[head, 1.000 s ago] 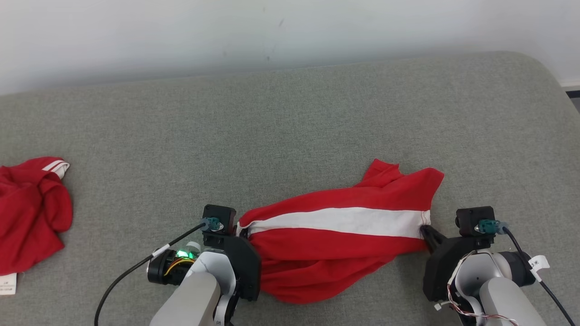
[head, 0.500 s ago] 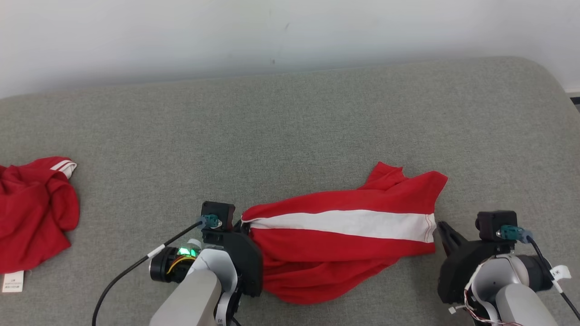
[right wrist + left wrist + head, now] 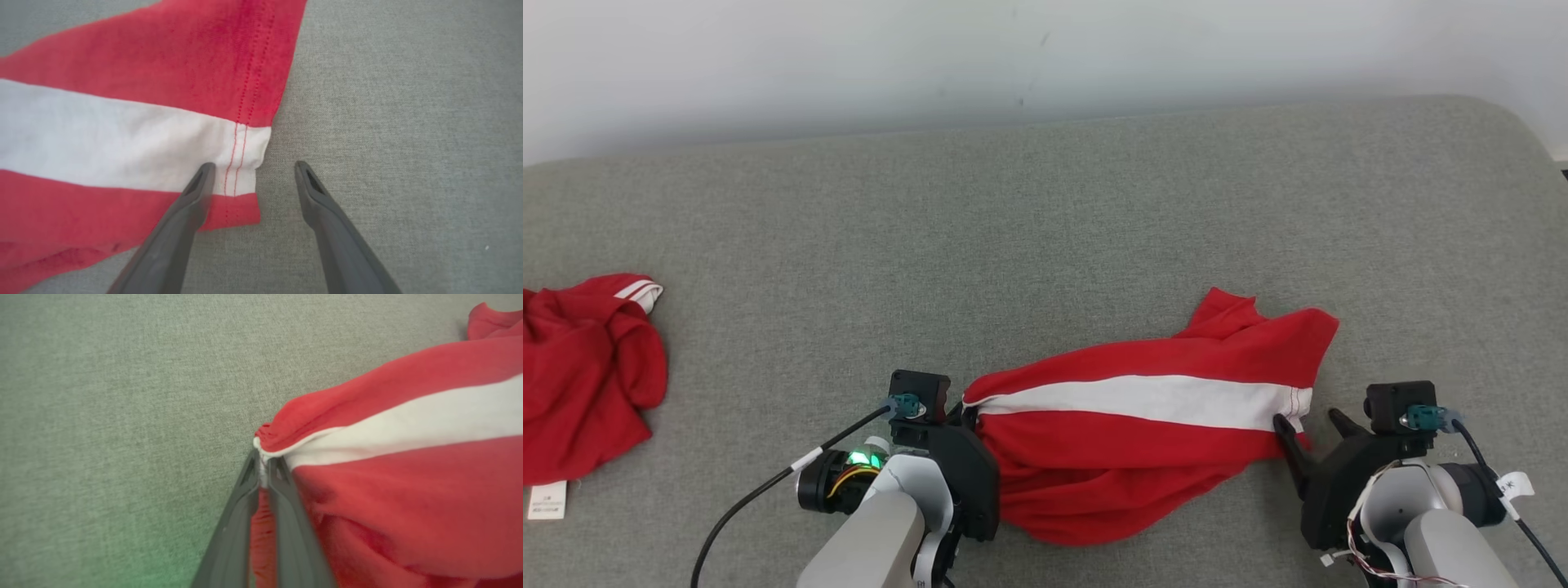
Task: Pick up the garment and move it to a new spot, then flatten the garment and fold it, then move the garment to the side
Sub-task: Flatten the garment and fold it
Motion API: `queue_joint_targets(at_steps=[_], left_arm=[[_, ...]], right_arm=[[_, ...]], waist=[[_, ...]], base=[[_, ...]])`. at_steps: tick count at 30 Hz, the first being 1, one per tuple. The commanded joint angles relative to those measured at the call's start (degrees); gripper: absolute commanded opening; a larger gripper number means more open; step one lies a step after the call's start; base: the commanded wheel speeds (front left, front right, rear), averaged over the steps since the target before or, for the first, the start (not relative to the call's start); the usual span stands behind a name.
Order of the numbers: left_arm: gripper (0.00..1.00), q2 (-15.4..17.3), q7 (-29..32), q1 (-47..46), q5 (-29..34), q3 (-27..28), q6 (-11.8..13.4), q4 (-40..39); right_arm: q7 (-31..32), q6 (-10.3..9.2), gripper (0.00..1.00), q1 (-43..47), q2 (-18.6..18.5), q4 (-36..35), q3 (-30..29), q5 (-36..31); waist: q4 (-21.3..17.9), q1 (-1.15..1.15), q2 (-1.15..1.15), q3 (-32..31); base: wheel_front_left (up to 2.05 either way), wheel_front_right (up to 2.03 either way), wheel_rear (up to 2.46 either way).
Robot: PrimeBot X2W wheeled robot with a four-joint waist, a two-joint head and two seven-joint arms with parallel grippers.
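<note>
The garment (image 3: pixel 1143 433) is red with a wide white stripe, lying bunched on the grey cushion in the lower middle of the head view. My left gripper (image 3: pixel 263 459) is shut on the garment's left end, the white hem pinched between its fingertips (image 3: pixel 964 412). My right gripper (image 3: pixel 253 167) stands open at the garment's right hem (image 3: pixel 241 163). Its left finger lies over the stitched edge and its right finger is over bare cushion. In the head view the right gripper (image 3: pixel 1311 420) sits at the garment's right end (image 3: pixel 1294 404).
A second red garment (image 3: pixel 584 376) with a white label lies crumpled at the left edge. The grey cushion (image 3: pixel 1045 237) stretches back to a white wall (image 3: pixel 1013 57); its rounded corner is at the upper right.
My right gripper let go of the garment's right hem, drew back to the right, then came back to the hem with its jaws open. The left gripper closed on the garment's left end. The camera shifted slightly.
</note>
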Motion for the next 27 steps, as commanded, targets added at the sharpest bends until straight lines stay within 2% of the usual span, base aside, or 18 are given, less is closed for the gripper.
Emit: queue_joint_targets(at_steps=[1, 12, 14, 17, 18, 20, 22, 24, 27], left_arm=[[0.00, 0.13, -0.15, -0.29, -0.20, -0.30, -0.21, 0.59], [0.00, 0.20, -0.55, -1.39, -1.10, -1.05, -0.19, 1.90], [0.00, 0.19, -0.66, -1.51, -1.35, -1.14, -0.31, 2.37], [0.00, 0.19, -0.74, -1.75, -1.66, -1.33, -0.26, 2.69], [0.00, 0.17, -0.80, -1.81, -1.73, -1.42, -0.23, 2.75], [0.00, 0.16, -1.01, -1.86, -1.89, -1.55, -0.25, 2.94], [0.00, 0.15, -1.21, -1.91, -2.04, -1.65, -0.38, 3.15], [0.00, 0.15, -1.16, -1.97, -2.19, -1.81, -0.57, 3.35], [0.00, 0.16, -1.16, -1.87, -2.49, -2.13, -0.82, 3.60]], right_arm=[[0.05, -0.13, 1.00, -0.82, -0.08, 0.61, 0.41, 0.25], [-1.07, -0.13, 1.00, -3.01, -1.00, 2.00, 5.57, 4.20], [-1.91, -0.13, 0.94, -2.94, -1.42, 1.49, 6.90, 5.07], [-2.18, -0.13, 0.95, -2.63, -1.77, 0.99, 7.66, 5.64], [-2.22, -0.13, 0.90, -2.58, -1.84, 0.85, 7.92, 5.75], [-2.32, -0.13, 0.86, -2.60, -2.19, 0.78, 8.38, 6.16], [-2.55, -0.13, 0.90, -2.96, -2.53, 0.78, 8.61, 6.40], [-2.66, -0.13, 0.87, -3.39, -2.63, 1.11, 8.74, 6.62], [-2.95, -0.13, 0.75, -3.77, -2.79, 2.11, 8.65, 6.81]], waist=[[0.25, 0.00, -0.01, 0.35], [0.55, 0.00, -0.01, 1.41], [0.24, 0.00, -0.01, 1.38], [-0.08, 0.00, -0.01, 1.23], [-0.16, 0.00, -0.01, 1.18], [-0.29, 0.00, -0.01, 1.08], [-0.30, 0.00, -0.01, 1.01], [-0.22, 0.00, -0.01, 0.98], [0.03, 0.00, -0.01, 0.93]], base=[[0.00, 0.00, 0.00], [0.00, 0.00, 0.00], [0.00, 0.00, 0.00], [0.00, 0.00, 0.00], [0.00, 0.00, 0.00], [0.00, 0.00, 0.00], [0.00, 0.00, 0.00], [0.00, 0.00, 0.00], [0.00, 0.00, 0.00]])
